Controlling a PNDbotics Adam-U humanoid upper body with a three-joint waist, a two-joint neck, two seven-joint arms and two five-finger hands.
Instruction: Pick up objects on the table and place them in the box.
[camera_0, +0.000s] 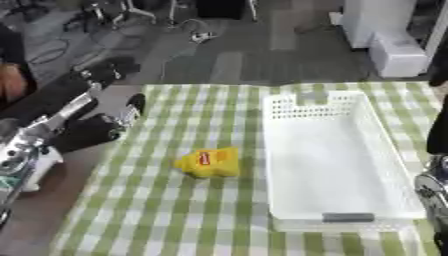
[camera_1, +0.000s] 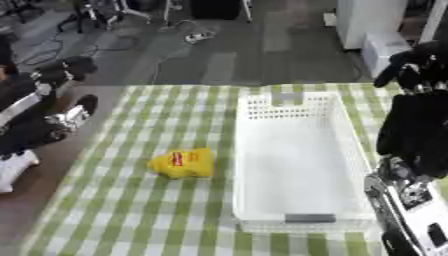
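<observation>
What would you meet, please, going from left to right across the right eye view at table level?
Left hand → yellow bottle → white basket → right hand.

Left arm (camera_0: 39, 132): silver-and-white segments showing along its length, black casing covering the upper part. Left hand (camera_0: 96, 131): black, with silver metal glinting at the joints. Right hand (camera_1: 418, 120): black fingers showing. Right forearm (camera_1: 407, 210): black and silver, carrying white panels.
</observation>
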